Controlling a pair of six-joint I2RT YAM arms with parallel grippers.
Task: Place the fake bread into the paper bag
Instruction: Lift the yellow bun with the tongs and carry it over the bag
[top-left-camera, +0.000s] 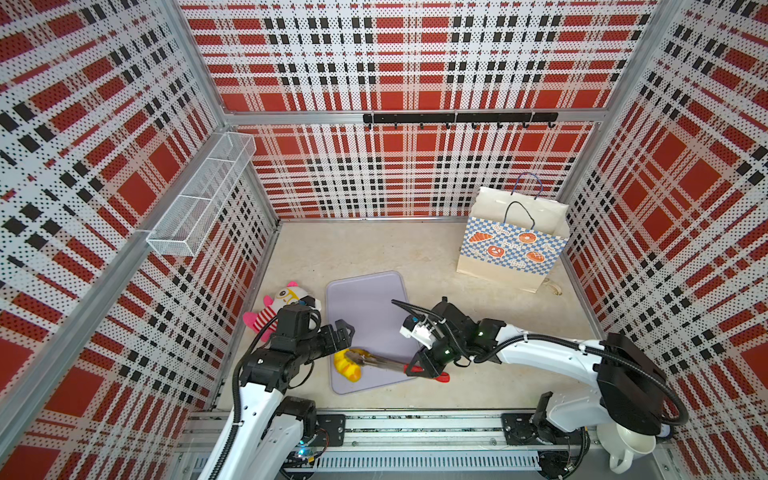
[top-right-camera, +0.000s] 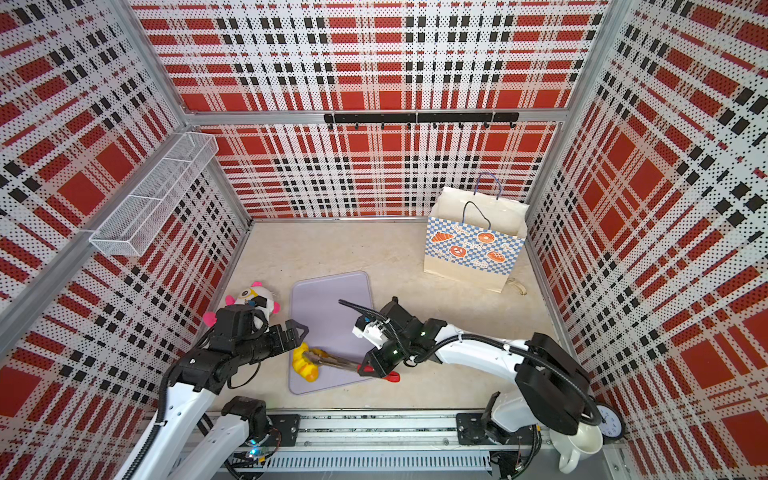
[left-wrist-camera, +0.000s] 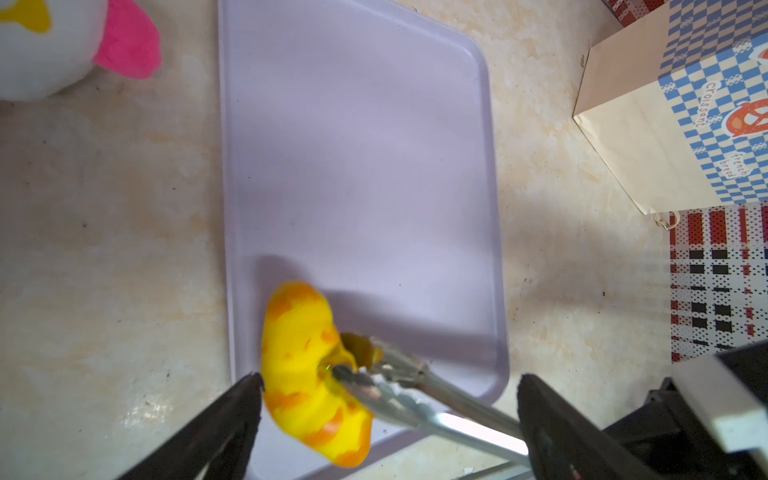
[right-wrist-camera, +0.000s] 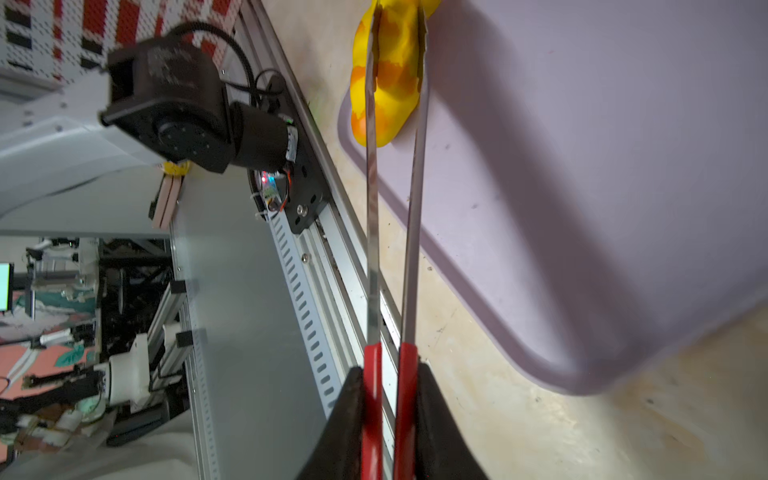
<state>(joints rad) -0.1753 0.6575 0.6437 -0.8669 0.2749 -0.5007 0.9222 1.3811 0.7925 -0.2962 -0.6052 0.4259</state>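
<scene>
Within red-plaid walls (top-left-camera: 415, 62), on a mottled beige surface (top-left-camera: 353, 249), the fake bread (top-left-camera: 348, 365), a glossy yellow croissant, likely light, squashy and slick, is at the near corner of a lilac tray (top-left-camera: 374, 299). Metal tongs (top-left-camera: 384, 362) pinch its middle, probably the soundest hold, with the right fingers (right-wrist-camera: 432, 399) clenched on their red handles. The left fingers (left-wrist-camera: 232, 415) gape empty alongside, and the paper bag (top-left-camera: 511, 249) stands well apart.

fake bread (top-left-camera: 347, 368): yellow-orange croissant, at tray (top-left-camera: 365, 307) edge | paper bag (top-left-camera: 513, 245): upright, open, far right
</scene>
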